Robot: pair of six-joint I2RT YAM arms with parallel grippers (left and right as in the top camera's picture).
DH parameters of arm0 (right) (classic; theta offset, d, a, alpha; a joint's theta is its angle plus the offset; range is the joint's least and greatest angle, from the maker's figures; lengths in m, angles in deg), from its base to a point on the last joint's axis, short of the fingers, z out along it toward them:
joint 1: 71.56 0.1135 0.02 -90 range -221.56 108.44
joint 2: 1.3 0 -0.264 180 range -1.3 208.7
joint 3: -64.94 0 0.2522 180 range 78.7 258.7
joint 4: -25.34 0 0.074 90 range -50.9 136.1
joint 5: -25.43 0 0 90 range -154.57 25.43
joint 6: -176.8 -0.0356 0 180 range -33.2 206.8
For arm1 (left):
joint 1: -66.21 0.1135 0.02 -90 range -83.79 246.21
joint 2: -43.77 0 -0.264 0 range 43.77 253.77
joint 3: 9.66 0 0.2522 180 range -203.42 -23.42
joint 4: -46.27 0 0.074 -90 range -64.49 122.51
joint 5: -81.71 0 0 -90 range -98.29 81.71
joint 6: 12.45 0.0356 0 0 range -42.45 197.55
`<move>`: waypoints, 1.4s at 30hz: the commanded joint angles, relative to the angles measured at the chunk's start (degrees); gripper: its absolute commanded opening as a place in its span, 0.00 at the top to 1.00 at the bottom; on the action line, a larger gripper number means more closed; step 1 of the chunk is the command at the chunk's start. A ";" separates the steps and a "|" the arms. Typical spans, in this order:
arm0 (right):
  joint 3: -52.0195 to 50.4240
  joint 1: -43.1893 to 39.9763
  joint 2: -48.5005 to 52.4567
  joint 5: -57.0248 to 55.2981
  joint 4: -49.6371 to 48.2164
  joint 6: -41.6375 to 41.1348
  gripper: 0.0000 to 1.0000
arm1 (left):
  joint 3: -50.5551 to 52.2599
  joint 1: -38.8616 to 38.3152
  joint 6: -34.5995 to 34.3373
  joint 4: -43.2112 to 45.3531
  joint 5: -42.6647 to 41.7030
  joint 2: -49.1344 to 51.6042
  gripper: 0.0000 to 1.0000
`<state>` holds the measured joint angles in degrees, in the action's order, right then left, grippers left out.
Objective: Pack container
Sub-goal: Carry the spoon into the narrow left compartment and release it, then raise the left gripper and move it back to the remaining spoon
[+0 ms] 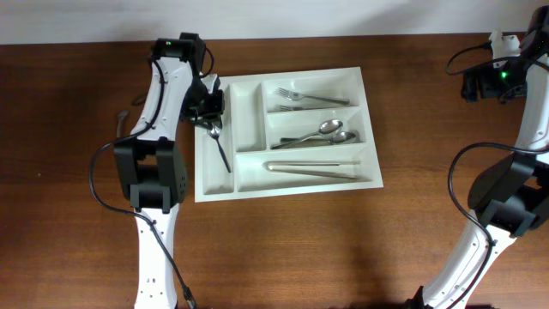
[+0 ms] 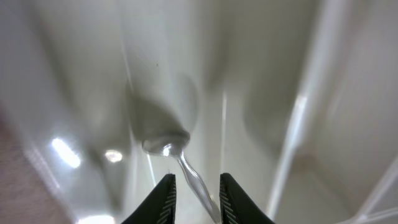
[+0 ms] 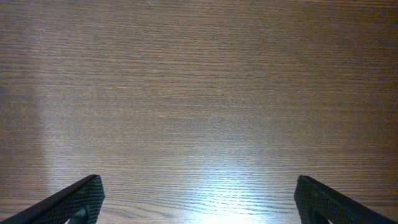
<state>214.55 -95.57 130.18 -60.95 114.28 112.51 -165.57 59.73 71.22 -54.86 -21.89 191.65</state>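
Observation:
The white cutlery tray (image 1: 219, 189) lies at the table's middle. Two forks (image 1: 310, 99), two spoons (image 1: 319, 133) and tongs (image 1: 313, 167) lie in its three long compartments. My left gripper (image 1: 208, 113) hangs over the leftmost narrow compartment and is letting go of the handle of a spoon (image 2: 168, 144). The spoon slants down, with its handle between my fingertips (image 2: 196, 186); it also shows in the overhead view (image 1: 223, 153). My right gripper (image 3: 198, 199) is open and empty over bare wood, far right at the back (image 1: 493, 77).
The second narrow compartment (image 1: 247, 116) holds nothing. A dark cable (image 1: 120, 120) lies left of the left arm. Both arm bases stand at the front edge, left and right of the tray.

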 commanded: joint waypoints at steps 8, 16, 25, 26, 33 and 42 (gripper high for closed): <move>-0.33 0.02 0.39 0.70 0.00 0.20 0.01 | -23.80 6.99 7.50 -9.33 0.44 -0.83 0.52; -0.33 0.02 0.39 0.70 0.00 0.20 0.01 | -23.58 14.78 12.79 -9.35 15.37 -2.62 0.37; -0.33 0.02 0.39 0.70 0.00 0.20 0.01 | -15.98 21.03 17.46 -9.29 15.34 -2.60 0.35; -0.33 0.02 0.39 0.70 0.00 0.20 0.01 | -14.51 21.35 19.30 -9.01 15.34 -2.60 0.35; -0.33 0.02 0.39 0.72 0.00 0.20 0.01 | -4.96 21.88 24.92 -2.91 15.37 -2.58 0.26; -0.33 0.02 0.39 0.70 0.00 0.20 0.01 | 3.23 22.03 25.79 8.83 15.37 -2.49 0.23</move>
<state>214.55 -95.57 130.18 -60.95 114.28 112.51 -164.28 81.35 95.09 -48.24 -6.73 190.77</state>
